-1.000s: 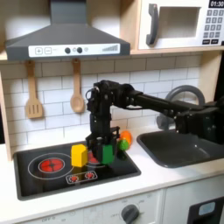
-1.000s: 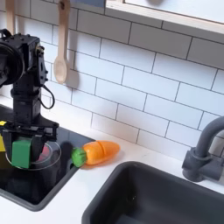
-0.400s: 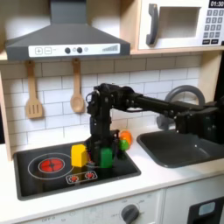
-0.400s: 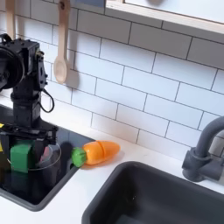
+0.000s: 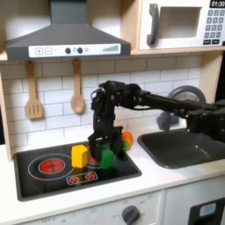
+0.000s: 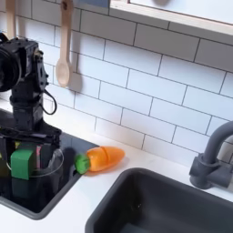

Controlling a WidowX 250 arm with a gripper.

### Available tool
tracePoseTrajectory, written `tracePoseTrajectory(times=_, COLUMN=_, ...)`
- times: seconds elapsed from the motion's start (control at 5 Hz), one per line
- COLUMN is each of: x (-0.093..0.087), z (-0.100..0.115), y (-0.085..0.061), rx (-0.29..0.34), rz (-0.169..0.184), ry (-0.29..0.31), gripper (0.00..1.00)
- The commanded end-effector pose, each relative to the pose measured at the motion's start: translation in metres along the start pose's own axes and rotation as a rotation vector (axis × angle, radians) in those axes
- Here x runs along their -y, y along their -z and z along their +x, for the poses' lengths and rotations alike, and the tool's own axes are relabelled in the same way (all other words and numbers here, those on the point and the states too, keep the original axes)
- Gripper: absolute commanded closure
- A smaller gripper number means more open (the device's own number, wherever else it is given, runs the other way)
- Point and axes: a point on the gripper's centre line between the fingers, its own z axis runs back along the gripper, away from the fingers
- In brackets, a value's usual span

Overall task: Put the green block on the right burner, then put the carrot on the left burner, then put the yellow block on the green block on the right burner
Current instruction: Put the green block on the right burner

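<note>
The green block [image 5: 107, 157] sits low in the middle of the first exterior view, on the right burner [image 5: 99, 162] of a glossy black hob [image 5: 53, 180]. In the second exterior view the same block [image 6: 22, 162] is at the left edge, resting on that burner [image 6: 50, 162]. The gripper [image 5: 106, 148] stands straight down over it, with one dark finger on each side of the block (whether the pads press it or merely flank it, I cannot tell). In the second exterior view the gripper [image 6: 24, 157] brackets the block the same way.

The yellow block [image 5: 79, 156] stands just beside the green one, towards the first exterior view's left, on the black hob between the two rings. The left burner [image 5: 49, 164], white rings with a red centre, lies bare further towards that view's left. The carrot [image 6: 99, 159] lies on its side on the white counter [image 6: 82, 205] in the lower middle of the second exterior view, its green leafy end pointing at the hob. In the first exterior view the carrot [image 5: 127, 139] shows as an orange patch just behind the gripper.

At the first exterior view's top right, a microwave [image 5: 180, 24] has a keypad and a small display; its characters read 01:30. A grey sink basin [image 5: 180, 148] at that view's right looks empty. Two wooden utensils [image 5: 33, 92] hang on the white tiled wall.
</note>
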Motion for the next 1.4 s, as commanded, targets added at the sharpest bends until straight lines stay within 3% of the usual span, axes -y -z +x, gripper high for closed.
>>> tracePoseTrajectory(times=0.0, x=-0.0035, z=0.0009, y=-0.0125, rx=0.083, rz=0.02, ry=-0.02, gripper=0.0)
tracePoseTrajectory(times=0.8, x=-0.0029, z=0.0008, y=-0.0133, rx=0.086, rz=0.019, ry=-0.018, gripper=0.0)
tracePoseTrajectory(times=1.0, x=-0.0048, z=0.0044, y=-0.0209, rx=0.094, rz=-0.01, ry=-0.033, gripper=0.0)
tracePoseTrajectory(times=1.2, x=-0.0002, z=0.0028, y=-0.0222, rx=0.082, rz=-0.011, ry=-0.012, gripper=0.0)
